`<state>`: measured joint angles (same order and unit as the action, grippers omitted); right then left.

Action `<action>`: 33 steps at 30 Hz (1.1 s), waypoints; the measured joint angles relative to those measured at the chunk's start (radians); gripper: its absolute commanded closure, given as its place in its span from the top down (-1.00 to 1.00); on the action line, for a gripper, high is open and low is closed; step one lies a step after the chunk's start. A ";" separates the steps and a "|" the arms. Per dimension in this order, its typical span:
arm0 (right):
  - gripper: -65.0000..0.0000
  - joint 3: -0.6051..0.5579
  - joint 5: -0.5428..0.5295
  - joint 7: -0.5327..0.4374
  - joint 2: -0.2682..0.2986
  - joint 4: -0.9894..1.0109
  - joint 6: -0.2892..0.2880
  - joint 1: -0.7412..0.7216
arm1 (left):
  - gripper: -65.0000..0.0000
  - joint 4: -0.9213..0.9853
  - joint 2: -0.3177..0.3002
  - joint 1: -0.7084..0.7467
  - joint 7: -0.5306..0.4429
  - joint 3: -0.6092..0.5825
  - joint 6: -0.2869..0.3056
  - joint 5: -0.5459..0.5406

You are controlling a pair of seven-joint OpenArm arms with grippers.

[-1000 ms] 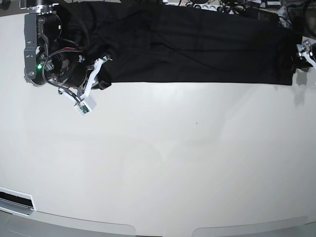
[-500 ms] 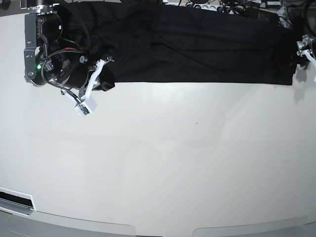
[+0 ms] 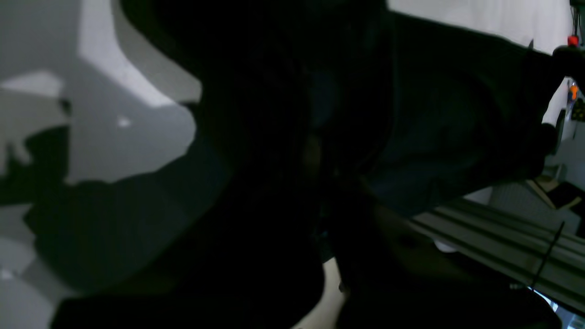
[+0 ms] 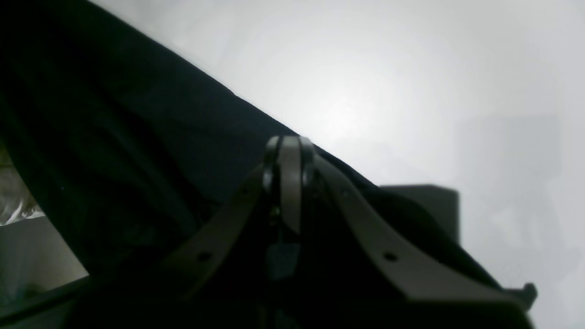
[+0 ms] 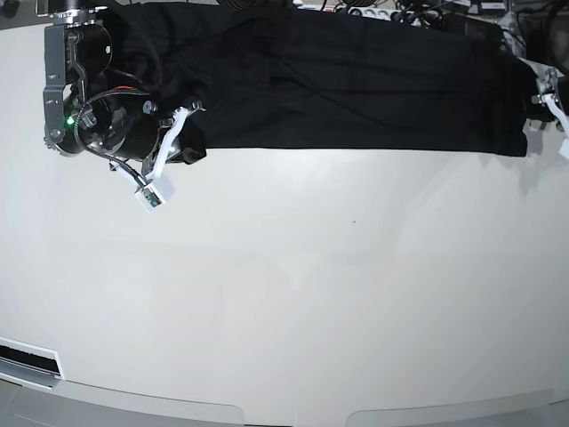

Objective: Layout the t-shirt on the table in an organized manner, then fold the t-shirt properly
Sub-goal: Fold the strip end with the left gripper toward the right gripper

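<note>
The black t-shirt [image 5: 356,89] lies stretched in a wide band along the far side of the white table [image 5: 311,285]. At the shirt's near left corner my right gripper [image 5: 188,123] is shut on the t-shirt. In the right wrist view its fingertips [image 4: 283,155] press together over the dark t-shirt [image 4: 137,137], with the table [image 4: 411,68] behind. My left gripper [image 5: 544,96] sits at the shirt's right end, by the table's right edge. Dark t-shirt cloth [image 3: 457,114] fills the left wrist view and hides the jaws.
Cables and dark clutter [image 5: 400,13] lie behind the table's far edge. A small white module [image 5: 153,194] is fixed by a white bracket to the arm on the left. A metal rail [image 3: 502,242] runs beside the table in the left wrist view. A dark slot [image 5: 27,360] sits at the front left.
My left gripper rose a little at the shirt's right end and closed on the cloth. The shirt's right edge shifted slightly. The right arm kept still.
</note>
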<state>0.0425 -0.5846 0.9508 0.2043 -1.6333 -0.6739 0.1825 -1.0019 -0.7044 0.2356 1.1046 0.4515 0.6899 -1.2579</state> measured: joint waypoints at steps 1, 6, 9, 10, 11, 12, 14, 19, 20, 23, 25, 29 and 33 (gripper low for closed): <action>-1.00 0.000 0.000 0.000 0.000 0.000 0.000 0.000 | -1.00 0.000 0.000 0.000 -0.001 0.000 0.000 0.000; -1.00 0.000 0.000 0.000 0.000 0.000 -0.018 0.000 | -1.00 0.000 -0.037 0.002 -0.011 0.002 0.000 0.000; -1.00 0.000 0.000 0.000 0.000 0.000 -0.018 0.000 | -1.00 0.000 -0.070 0.002 -0.044 0.059 0.001 0.009; -1.00 0.000 0.000 0.000 0.000 0.000 -0.018 0.000 | -1.00 0.000 -0.079 -0.005 -0.047 0.080 0.001 0.031; -1.00 0.000 0.000 0.000 0.000 0.000 -0.018 0.000 | -1.00 0.000 -0.085 -0.012 -0.046 0.102 0.001 0.067; -1.00 0.000 0.000 0.000 0.000 0.000 -0.018 0.000 | -1.00 0.000 -0.091 -0.018 -0.044 0.122 0.000 0.085; -1.00 0.000 0.000 0.000 0.000 0.000 -0.018 -0.001 | -1.00 0.000 -0.103 -0.021 -0.049 0.148 0.000 0.088; -1.00 0.000 0.000 0.000 0.000 0.000 -0.018 -0.001 | -1.00 0.000 -0.135 -0.023 -0.057 0.153 0.000 0.090; -1.00 0.000 0.000 0.000 0.000 0.000 -0.018 -0.001 | -1.00 0.000 -0.140 -0.023 -0.057 0.153 0.000 0.091; -1.00 0.000 0.000 0.000 0.000 0.000 -0.018 -0.001 | -1.00 0.000 -0.146 -0.023 0.060 0.153 0.000 -0.061; -1.00 0.000 0.000 0.000 0.000 0.000 -0.018 -0.001 | -1.00 -0.005 -0.143 -0.023 0.191 0.153 0.005 -0.219; -1.00 0.000 0.000 -0.012 0.000 0.000 -0.018 -0.001 | -1.00 -0.068 -0.140 -0.022 0.246 0.153 0.003 -0.201; -1.00 0.000 0.000 -0.023 -0.003 0.000 -0.018 -0.001 | -1.00 -0.214 -0.119 -0.003 0.255 0.154 0.001 -0.201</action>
<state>0.0429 -0.5842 0.9279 0.2016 -1.6333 -0.6922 0.1814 -1.2156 -0.8238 0.2329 1.3598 0.6052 0.6910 -1.4590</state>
